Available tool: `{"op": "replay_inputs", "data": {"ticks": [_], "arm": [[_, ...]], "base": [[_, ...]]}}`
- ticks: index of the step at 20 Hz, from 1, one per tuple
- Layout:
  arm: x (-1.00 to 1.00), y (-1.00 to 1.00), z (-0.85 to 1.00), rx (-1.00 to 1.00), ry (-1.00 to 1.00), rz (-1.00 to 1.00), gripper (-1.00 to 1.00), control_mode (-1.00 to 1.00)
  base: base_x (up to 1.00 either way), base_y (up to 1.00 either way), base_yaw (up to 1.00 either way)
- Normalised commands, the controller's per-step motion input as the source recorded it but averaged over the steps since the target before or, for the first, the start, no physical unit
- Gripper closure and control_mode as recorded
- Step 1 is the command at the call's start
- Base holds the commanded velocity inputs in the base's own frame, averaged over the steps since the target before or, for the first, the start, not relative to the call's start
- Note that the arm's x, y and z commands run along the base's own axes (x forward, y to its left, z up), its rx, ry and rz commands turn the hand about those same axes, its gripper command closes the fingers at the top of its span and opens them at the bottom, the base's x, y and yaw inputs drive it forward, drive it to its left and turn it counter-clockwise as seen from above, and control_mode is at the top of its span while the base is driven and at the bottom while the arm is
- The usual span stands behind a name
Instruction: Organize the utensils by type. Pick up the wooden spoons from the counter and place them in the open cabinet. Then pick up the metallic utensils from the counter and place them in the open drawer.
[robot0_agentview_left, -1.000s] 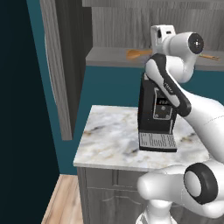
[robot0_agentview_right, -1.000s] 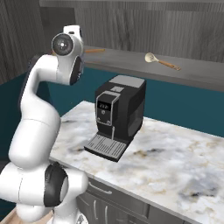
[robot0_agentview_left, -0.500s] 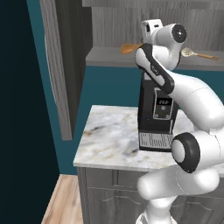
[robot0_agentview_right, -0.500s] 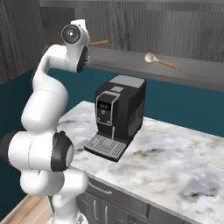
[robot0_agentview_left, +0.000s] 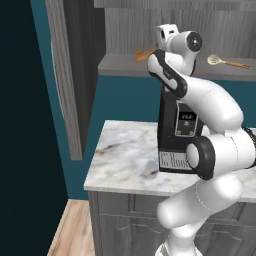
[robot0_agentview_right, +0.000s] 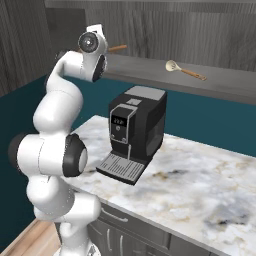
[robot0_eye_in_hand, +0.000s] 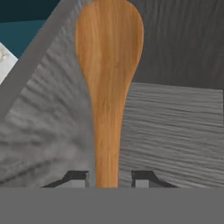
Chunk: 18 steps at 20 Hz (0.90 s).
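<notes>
- Orange-brown wooden spoon (robot0_eye_in_hand: 108, 83): handle runs down between the jaws and is cut off at the hand view's lower edge; whether the pads actually touch it cannot be told. Small gaps seem to show on either side of the handle.
- From the left base view, only the spoon's bowl pokes out past the arm's wrist; the handle and the fingertips are hidden behind the arm.
- From the right base view, only the handle end shows beyond the wrist.
- Cream-bowled spoon (robot0_agentview_right: 184, 70), well off to one side of the jaws on the shelf board (robot0_agentview_right: 220, 88): too small to show detail.
- Coffee machine (robot0_agentview_left: 176, 131): partly covered by the arm.
</notes>
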Motion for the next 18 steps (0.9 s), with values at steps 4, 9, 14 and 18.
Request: {"op": "replay_inputs", "data": {"ticks": [4,9,14,18], "arm": [[0.41,-0.07,-0.2,-0.03,0.0,0.05,1.0,-1.0],[0.4,-0.07,-0.18,-0.01,0.01,0.07,1.0,-1.0],[0.37,-0.09,-0.13,0.0,0.08,0.06,1.0,-1.0],[0.1,-0.03,-0.21,-0.01,0.13,0.0,1.0,-1.0]], "base": [[0.0,0.0,0.0],[0.0,0.0,0.0],[0.0,0.0,0.0],[0.0,0.0,0.0]]}}
